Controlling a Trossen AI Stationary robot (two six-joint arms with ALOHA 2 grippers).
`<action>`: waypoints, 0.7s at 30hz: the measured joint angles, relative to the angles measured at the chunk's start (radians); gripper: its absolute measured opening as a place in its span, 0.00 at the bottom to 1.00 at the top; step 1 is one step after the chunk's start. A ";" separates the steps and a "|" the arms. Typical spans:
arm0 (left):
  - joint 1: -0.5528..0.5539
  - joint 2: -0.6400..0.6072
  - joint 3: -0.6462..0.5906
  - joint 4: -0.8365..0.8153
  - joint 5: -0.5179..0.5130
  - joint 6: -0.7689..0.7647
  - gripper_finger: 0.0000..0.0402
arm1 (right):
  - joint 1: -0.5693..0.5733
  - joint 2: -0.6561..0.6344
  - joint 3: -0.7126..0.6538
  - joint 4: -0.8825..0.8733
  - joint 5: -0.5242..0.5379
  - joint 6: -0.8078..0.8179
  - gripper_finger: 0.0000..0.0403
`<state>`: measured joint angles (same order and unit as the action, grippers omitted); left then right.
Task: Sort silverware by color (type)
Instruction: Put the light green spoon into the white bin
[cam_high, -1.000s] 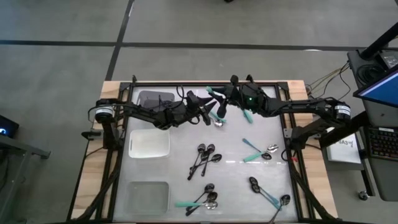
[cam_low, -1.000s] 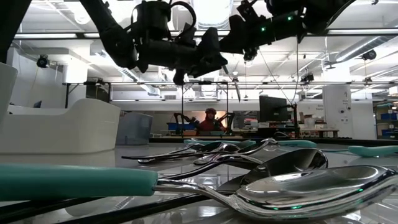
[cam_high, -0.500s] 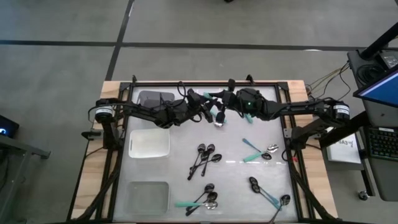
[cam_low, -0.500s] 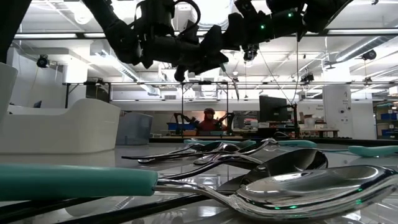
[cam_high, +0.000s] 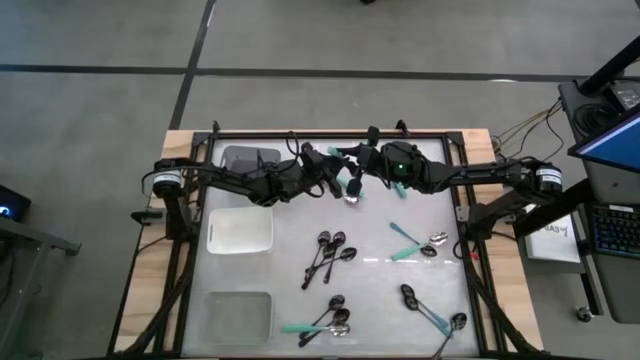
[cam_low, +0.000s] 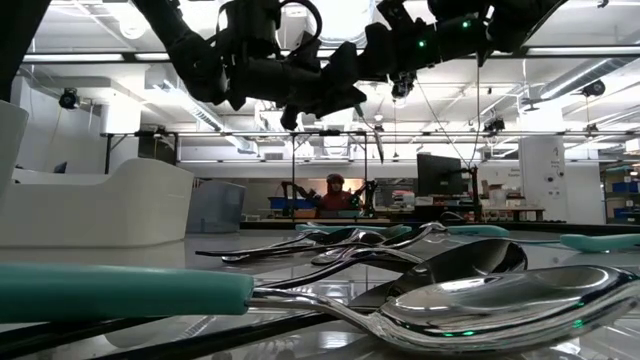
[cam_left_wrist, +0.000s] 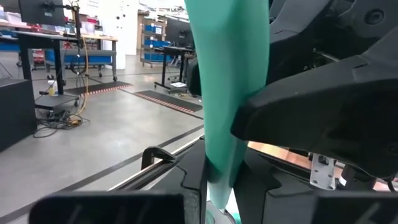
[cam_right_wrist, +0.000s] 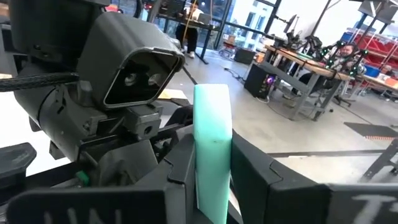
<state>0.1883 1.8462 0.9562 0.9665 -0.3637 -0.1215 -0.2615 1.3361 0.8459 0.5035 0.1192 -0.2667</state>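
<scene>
Above the table (cam_high: 300, 262), both claws are on one teal-handled spoon (cam_high: 351, 186) (apparently); its bowl barely shows.

Grey concrete floor (cam_high: 300, 40) with dark seams; workbenches (cam_right_wrist: 311, 68), monitors (cam_low: 440, 172), seated person (cam_low: 335, 192); bright ceiling lights.

Both arms reach inward over the table's far middle, raised off it. The left claw (cam_high: 338, 181) and right claw (cam_high: 352, 163) meet tip to tip, the left closing on the handle, the right opening to let go.
</scene>
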 joint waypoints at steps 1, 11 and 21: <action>0.000 -0.001 0.000 -0.003 0.003 0.000 0.08 | 0.000 0.000 0.000 -0.002 0.000 0.007 0.20; 0.000 -0.048 -0.002 -0.133 0.012 -0.003 0.04 | -0.003 -0.094 -0.001 -0.103 0.184 -0.037 0.44; 0.002 -0.243 -0.002 -0.505 0.098 0.009 0.04 | -0.001 -0.274 0.000 -0.410 0.175 0.150 0.44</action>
<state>0.1898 1.6033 0.9543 0.4612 -0.2660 -0.1124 -0.2623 1.0623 0.8455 0.0933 0.2946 -0.1169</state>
